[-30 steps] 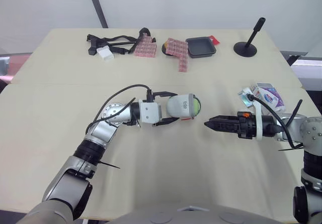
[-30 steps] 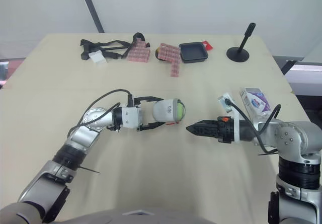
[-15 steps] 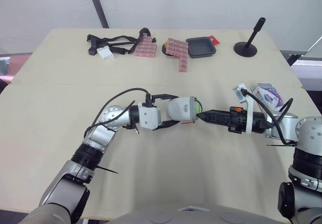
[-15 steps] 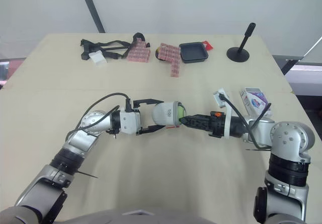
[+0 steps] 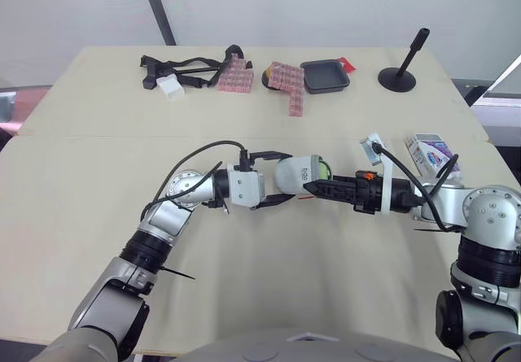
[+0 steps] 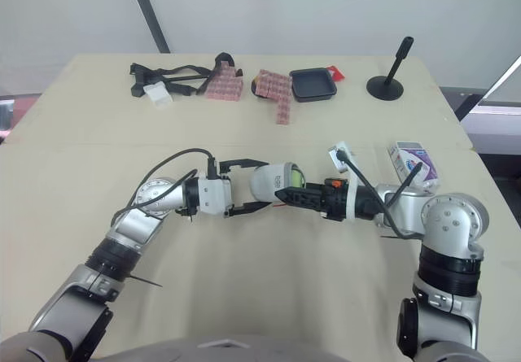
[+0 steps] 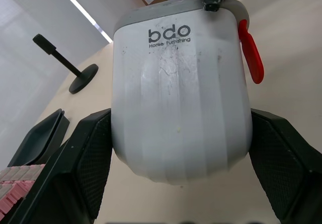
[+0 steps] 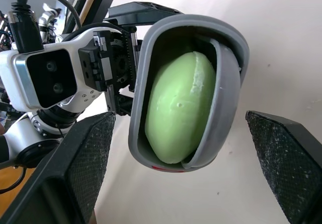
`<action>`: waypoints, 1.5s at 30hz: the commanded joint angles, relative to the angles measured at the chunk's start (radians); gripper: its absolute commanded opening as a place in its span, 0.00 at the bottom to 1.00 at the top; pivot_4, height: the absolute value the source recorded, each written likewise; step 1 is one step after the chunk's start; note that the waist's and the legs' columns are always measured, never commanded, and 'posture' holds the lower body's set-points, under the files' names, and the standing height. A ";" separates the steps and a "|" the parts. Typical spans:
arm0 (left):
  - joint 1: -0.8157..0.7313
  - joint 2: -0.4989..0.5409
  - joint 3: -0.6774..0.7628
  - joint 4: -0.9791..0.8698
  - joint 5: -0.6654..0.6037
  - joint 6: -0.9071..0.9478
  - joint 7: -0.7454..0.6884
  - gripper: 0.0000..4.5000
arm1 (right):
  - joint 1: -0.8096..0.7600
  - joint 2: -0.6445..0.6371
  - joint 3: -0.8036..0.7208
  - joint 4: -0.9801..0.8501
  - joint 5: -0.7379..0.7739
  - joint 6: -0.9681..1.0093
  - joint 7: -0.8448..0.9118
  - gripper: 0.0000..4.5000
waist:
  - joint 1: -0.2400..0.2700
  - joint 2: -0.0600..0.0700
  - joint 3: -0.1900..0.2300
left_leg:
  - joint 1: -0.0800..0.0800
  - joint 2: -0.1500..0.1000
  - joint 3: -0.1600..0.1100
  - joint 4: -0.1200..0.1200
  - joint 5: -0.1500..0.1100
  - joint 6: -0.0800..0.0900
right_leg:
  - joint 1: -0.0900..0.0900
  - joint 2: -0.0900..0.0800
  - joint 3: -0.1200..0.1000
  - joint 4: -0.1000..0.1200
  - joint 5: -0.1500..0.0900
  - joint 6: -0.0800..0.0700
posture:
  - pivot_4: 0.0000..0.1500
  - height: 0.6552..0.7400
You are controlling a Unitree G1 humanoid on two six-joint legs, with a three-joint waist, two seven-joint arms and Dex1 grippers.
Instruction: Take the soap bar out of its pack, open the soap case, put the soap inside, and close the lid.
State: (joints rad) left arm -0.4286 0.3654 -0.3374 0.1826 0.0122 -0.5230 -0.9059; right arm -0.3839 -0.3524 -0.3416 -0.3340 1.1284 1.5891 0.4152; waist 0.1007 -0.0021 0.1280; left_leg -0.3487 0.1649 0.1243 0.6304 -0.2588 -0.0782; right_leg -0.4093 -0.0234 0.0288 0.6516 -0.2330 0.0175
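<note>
one case, maybe touching right claw

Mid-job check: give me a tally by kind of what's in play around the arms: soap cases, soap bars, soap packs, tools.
Soap case: 1
Soap bar: 1
Soap pack: 1
Tools: 2 (left tool, right tool)
Total: 5

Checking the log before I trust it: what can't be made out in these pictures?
Eye views: the mouth of the soap case, partly covered by the right gripper; whether it touches the soap unclear.
Left wrist view: the soap, behind the case wall.
Eye views: print on the soap pack, too small to read.
</note>
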 commanded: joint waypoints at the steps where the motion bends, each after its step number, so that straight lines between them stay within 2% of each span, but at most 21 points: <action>1: -0.014 -0.004 -0.004 -0.027 -0.009 -0.011 0.002 0.77 | -0.007 0.003 0.004 -0.014 0.027 -0.021 -0.004 0.99 | 0.000 0.000 0.000 | 0.000 0.000 0.000 0.000 0.000 0.000 | 0.000 0.000 0.000 0.000 0.000 0.000 | 1.00 1.00; 19: -0.041 0.000 -0.011 0.005 0.002 -0.033 0.015 0.77 | -0.005 -0.001 0.029 0.007 0.075 -0.030 -0.013 0.99 | -0.006 0.000 0.000 | 0.000 0.000 0.000 -0.001 0.000 -0.001 | 0.000 0.000 0.000 -0.001 0.000 0.000 | 1.00 1.00; 36: -0.065 -0.013 -0.014 0.024 0.001 -0.033 0.020 0.77 | 0.000 0.001 0.050 0.029 0.058 -0.076 -0.041 0.99 | -0.007 0.000 0.000 | 0.000 0.000 0.000 -0.002 0.001 -0.001 | 0.000 0.000 0.000 -0.001 0.000 0.000 | 1.00 1.00; 37: -0.065 -0.014 -0.014 0.024 0.001 -0.033 0.020 0.77 | 0.001 0.001 0.052 0.030 0.057 -0.079 -0.044 0.87 | -0.007 0.000 0.000 | 0.000 0.000 0.000 -0.002 0.001 -0.001 | 0.000 0.000 0.000 -0.001 0.000 0.000 | 1.00 1.00; 42: -0.066 -0.017 -0.015 0.026 0.000 -0.032 0.018 0.77 | 0.010 -0.007 0.057 0.036 0.057 -0.093 -0.045 0.51 | -0.008 0.000 0.000 | 0.000 0.000 0.000 -0.002 0.001 -0.001 | 0.000 0.000 0.000 -0.001 0.000 0.000 | 1.00 1.00; 43: -0.067 -0.017 -0.015 0.027 0.000 -0.033 0.017 0.77 | 0.012 -0.010 0.058 0.037 0.056 -0.095 -0.044 0.47 | -0.008 0.000 0.000 | 0.000 0.000 0.000 -0.002 0.001 -0.001 | 0.000 0.000 0.000 -0.001 0.000 0.000 | 1.00 1.00; 45: -0.066 -0.018 -0.015 0.028 0.002 -0.033 0.017 0.77 | 0.015 -0.019 0.062 0.039 0.053 -0.099 -0.038 0.47 | -0.007 0.000 0.000 | -0.001 0.000 0.000 -0.002 0.001 -0.001 | 0.000 0.000 0.000 -0.001 0.000 0.000 | 1.00 1.00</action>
State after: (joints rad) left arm -0.4777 0.3496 -0.3665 0.2227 0.0363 -0.5401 -0.8940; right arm -0.3699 -0.3525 -0.2785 -0.2795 1.1673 1.5056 0.3747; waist 0.0936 -0.0021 0.1281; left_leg -0.3492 0.1645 0.1243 0.6285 -0.2582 -0.0792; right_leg -0.4091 -0.0232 0.0287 0.6501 -0.2329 0.0176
